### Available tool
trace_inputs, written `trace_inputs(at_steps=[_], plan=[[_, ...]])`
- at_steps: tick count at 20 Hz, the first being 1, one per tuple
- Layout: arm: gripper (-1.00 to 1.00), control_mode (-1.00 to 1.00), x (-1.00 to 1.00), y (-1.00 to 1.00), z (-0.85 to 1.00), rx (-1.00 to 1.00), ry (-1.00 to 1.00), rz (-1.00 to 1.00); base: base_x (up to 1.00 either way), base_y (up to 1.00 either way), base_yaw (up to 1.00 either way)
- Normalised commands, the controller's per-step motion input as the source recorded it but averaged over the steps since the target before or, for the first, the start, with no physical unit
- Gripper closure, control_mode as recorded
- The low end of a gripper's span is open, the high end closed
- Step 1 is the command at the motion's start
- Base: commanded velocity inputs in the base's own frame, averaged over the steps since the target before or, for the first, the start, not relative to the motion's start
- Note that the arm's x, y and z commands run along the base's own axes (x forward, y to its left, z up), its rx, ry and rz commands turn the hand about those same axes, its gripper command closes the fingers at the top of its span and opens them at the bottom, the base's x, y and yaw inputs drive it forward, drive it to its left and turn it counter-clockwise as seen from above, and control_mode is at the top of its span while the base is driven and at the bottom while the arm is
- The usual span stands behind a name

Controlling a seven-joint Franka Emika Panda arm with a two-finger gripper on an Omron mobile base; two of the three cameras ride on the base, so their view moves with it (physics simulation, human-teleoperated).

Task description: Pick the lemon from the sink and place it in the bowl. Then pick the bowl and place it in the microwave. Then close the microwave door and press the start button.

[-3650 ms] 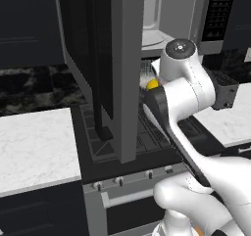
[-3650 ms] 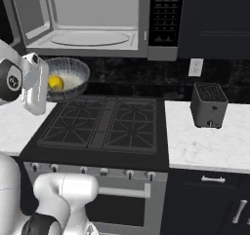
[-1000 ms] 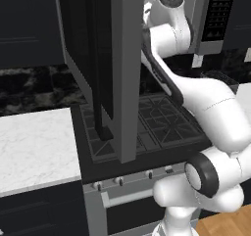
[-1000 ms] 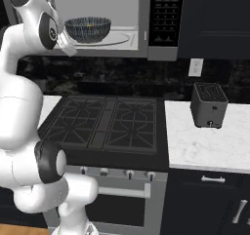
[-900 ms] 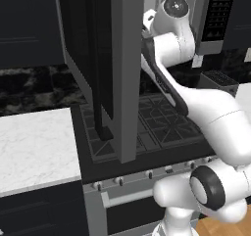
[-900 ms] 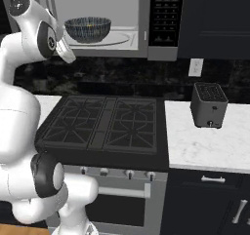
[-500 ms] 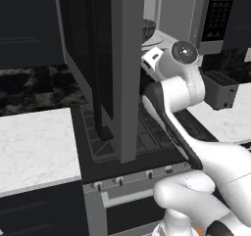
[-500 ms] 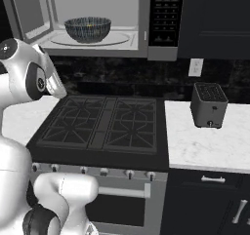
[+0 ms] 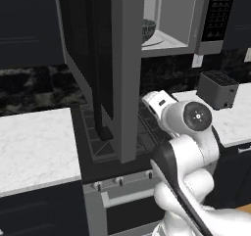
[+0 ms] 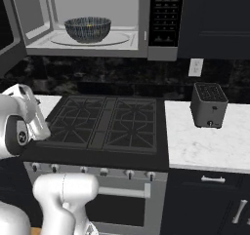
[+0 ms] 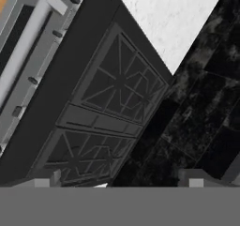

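Observation:
The grey-green bowl stands on the turntable inside the open microwave, also seen as the bowl past the door's edge. The lemon is hidden from here; the sink is out of view. The microwave door hangs wide open over the stove's left side, its edge at the door. My gripper is open and empty, far below the microwave, looking down on the stove grates. My hand hovers by the stove's left front. The black keypad strip is at the microwave's right.
A black gas stove with front knobs sits under the microwave. A dark toaster stands on the white marble counter to the right. More white counter lies left of the stove. The dark backsplash runs behind.
The bowl with the lemon went up into the microwave and was let go. Since a second ago my arm has drawn back out and dropped low over the stove's left front.

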Motion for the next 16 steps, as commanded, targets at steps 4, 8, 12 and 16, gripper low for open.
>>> trace_inputs(at_steps=[4, 8, 12, 16], plan=[[-1.00, -1.00, -0.86, 0.31, -0.79, 0.04, -0.04, 0.00, 0.00, 0.00, 0.00], [-1.00, -1.00, -0.53, 0.39, -0.61, 0.04, -0.08, -0.05, 0.00, 0.00, 0.00], [-1.00, -1.00, -0.87, 0.15, -0.59, 0.08, -0.05, -0.01, 0.00, 0.00, 0.00], [-1.00, -1.00, -0.92, 0.01, -0.62, 0.10, -0.04, 0.00, 0.00, 0.00, 0.00]])
